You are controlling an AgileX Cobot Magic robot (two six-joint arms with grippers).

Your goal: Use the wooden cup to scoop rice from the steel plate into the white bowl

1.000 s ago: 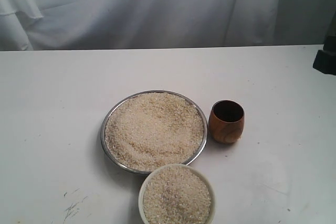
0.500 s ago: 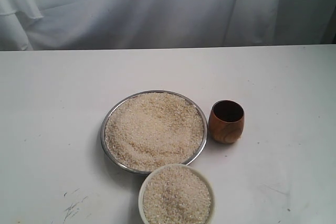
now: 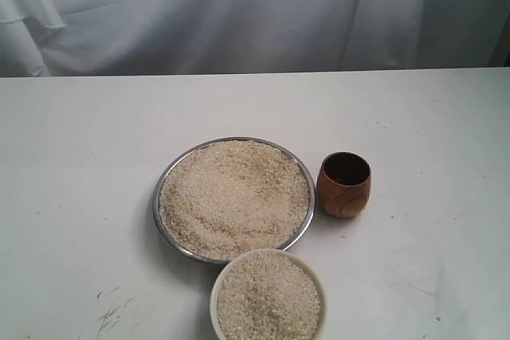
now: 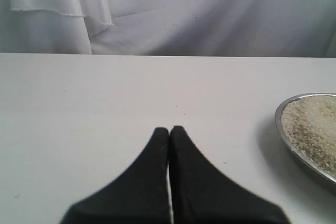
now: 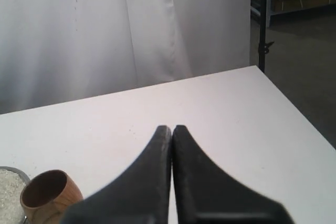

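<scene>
Rice (image 3: 233,197) fills plate (image 3: 155,205) and bowl (image 3: 268,252) just beside it. Cup (image 3: 344,185) upright by plate, unheld. Left gripper (image 4: 169,129) and right gripper (image 5: 171,128): jaws pressed together, gripping nothing.

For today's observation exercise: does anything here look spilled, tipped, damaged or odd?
No spills; the wooden cup stands upright beside the steel plate. Only dark scuff marks on the table, left of the rice-filled white bowl, stand out.
</scene>
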